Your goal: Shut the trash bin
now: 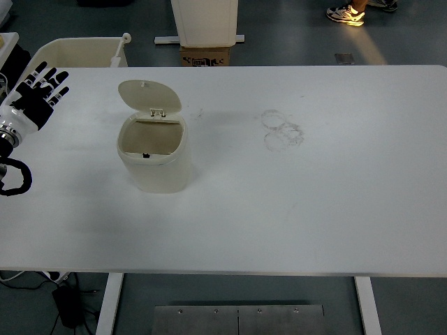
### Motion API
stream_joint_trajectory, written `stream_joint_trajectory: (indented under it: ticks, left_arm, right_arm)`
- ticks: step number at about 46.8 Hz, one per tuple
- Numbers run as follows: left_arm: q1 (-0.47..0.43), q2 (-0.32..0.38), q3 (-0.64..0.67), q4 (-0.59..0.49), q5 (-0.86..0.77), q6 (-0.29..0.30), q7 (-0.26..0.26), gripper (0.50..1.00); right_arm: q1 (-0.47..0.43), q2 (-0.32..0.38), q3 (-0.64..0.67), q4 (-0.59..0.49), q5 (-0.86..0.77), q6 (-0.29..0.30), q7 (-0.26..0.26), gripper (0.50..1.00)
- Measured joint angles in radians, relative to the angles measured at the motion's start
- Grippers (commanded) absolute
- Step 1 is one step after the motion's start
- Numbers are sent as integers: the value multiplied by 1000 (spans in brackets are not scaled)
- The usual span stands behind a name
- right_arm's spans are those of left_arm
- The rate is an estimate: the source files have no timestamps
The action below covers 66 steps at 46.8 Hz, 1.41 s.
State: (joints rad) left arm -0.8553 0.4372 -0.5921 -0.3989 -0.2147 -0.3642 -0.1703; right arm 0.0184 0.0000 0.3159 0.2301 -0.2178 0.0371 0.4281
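A small cream trash bin (pixel 155 159) stands on the white table (pixel 293 209), left of centre. Its lid (pixel 148 95) is swung up and back on the rear hinge, so the bin's inside shows. My left hand (pixel 38 94) hovers at the far left edge of the table, well to the left of the bin, with fingers spread and holding nothing. The right arm does not show.
Faint ring marks (pixel 282 130) stain the table right of centre. Beyond the far edge stand a cream tub (pixel 77 52), a white container on a cardboard box (pixel 206 31), and a person's shoe (pixel 346 14) on the floor.
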Motion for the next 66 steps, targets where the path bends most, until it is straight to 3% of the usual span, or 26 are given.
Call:
stream_joint_trajectory:
  ticks: [66]
  left_arm:
    - [13,-21,-1,0,0,1,0,1000]
  right_arm:
    - [0,0,-2,0,0,0,0,991]
